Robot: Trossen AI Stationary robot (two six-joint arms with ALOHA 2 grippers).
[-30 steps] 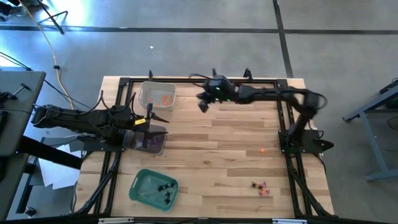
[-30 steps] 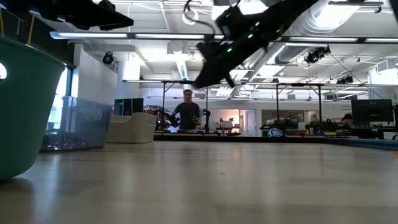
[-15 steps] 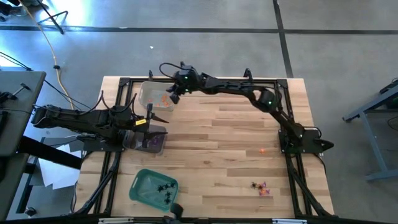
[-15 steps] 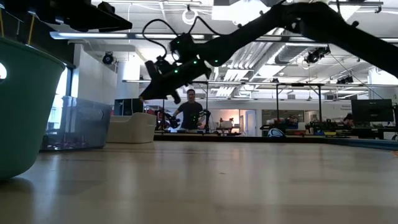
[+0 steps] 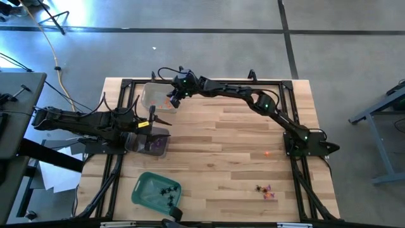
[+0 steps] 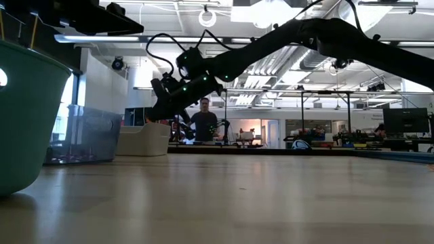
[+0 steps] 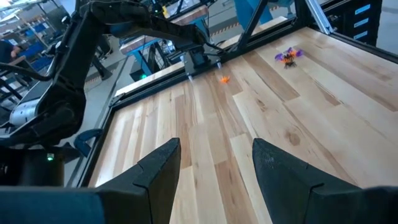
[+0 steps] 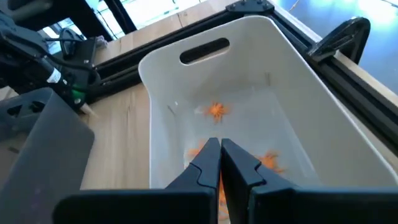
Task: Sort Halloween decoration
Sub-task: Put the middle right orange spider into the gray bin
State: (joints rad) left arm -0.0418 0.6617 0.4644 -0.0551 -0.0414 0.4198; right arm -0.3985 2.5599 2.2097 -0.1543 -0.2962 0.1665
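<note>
Right gripper (image 8: 219,163) over the clear tray (image 8: 298,74): the jaws are clenched tip to tip, and you cannot tell from the wrist view whether a trinket is pinched between them. Directly beyond and below the tips lie orange trinkets (image 8: 216,110) on the tray floor, one ahead of the jaws and others close to either side of them. To do this step well, keep the tips centred inside the tray walls, well short of the handle slot (image 8: 204,51) ahead of the jaws, and part the fingers only while the tips sit over the floor, so that anything held drops among the orange pieces and cannot bounce over the rim. Judged from the tray's contents, this is the drop-off for orange pieces.

Pose: in the high view the right arm reaches from its base across the table, bent at the elbow, with the wrist pitched down over the tray.

Left gripper (image 7: 214,165): jaws part open, nothing between them, waiting beside the purple-filled tray (image 5: 154,144). Far ahead of its jaws a lone orange piece (image 7: 224,79) and a small mixed cluster (image 7: 288,56) remain unsorted on the wooden table (image 5: 228,158). The green tray (image 5: 152,190) holds black spider pieces
</note>
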